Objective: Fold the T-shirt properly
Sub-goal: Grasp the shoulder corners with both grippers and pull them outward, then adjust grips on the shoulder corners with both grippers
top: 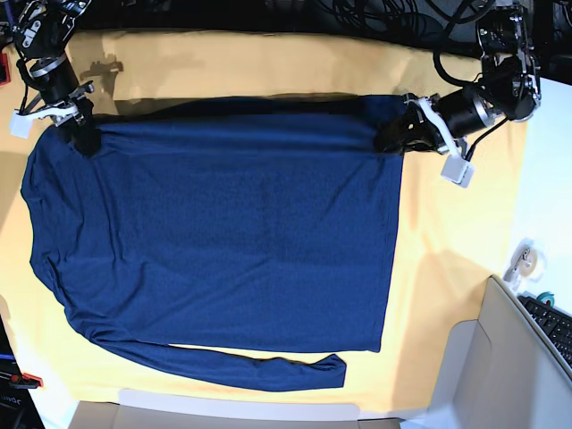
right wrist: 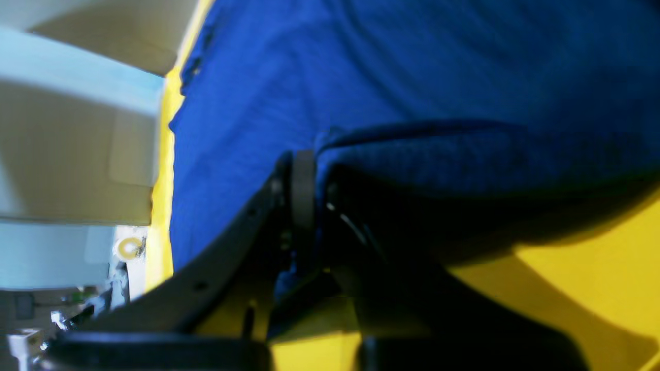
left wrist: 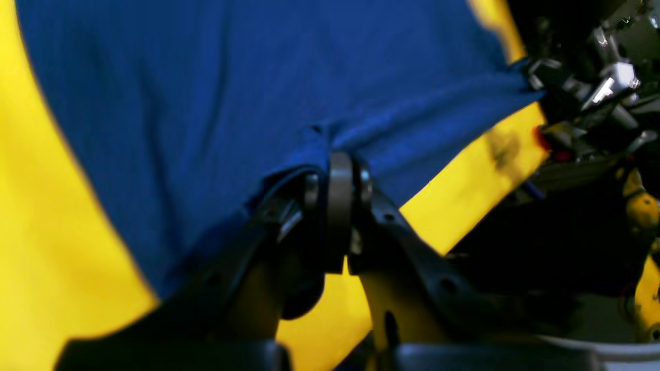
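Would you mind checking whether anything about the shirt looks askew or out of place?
One sleeve trails along the bottom hem, sticking out below the shirt body instead of lying flat with it. Otherwise the shirt lies fairly smooth.

no readable text, labels, or signs

A yellow cloth (top: 465,268) covers the table; perhaps cardboard boxes (top: 487,357) alongside.

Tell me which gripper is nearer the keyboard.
Left. The left gripper grips the T-shirt corner nearest the keyboard; the right gripper holds the opposite corner, far across.
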Robot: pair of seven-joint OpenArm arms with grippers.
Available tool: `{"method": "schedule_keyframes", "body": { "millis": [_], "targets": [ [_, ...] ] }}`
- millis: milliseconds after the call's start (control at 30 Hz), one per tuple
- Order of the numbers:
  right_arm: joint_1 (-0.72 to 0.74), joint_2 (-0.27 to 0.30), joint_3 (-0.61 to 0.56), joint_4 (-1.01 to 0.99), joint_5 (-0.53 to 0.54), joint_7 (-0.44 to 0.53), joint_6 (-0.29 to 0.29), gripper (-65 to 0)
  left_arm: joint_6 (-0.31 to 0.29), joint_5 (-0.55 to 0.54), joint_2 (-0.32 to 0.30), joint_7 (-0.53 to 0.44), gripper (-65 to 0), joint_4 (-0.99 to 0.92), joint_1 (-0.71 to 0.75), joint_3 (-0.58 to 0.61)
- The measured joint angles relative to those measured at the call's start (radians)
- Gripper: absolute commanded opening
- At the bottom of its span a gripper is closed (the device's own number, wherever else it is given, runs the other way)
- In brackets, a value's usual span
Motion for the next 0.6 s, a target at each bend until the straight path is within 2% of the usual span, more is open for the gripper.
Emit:
{"method": "schedule_keyframes", "body": {
  "millis": [167,433,500,600],
  "targets": [
    [0.008,-0.003,0.000,-0.084,-0.003,-0.001,0.000,-65.0,0.000,-0.014,-0.002,-0.001,-65.0,-0.106,-0.028,0.000],
    [0.008,0.002,-0.001,-0.099,-0.005,-0.005,0.000,-65.0,-0.004,0.082,-0.001,0.013,-65.0,-0.126,-0.026,0.000],
    [0.014,0.018,-0.008,-0.099,-0.020,-0.013,0.001,-60.9,-0.004,0.105,0.000,0.014,-63.4,-0.126,-0.024,0.000],
    [0.019,0.024,-0.006,-0.098,-0.028,0.003,-0.001,-51.6,-0.003,0.130,-0.001,0.014,-56.1,-0.126,-0.023,0.000]
  ]
}}
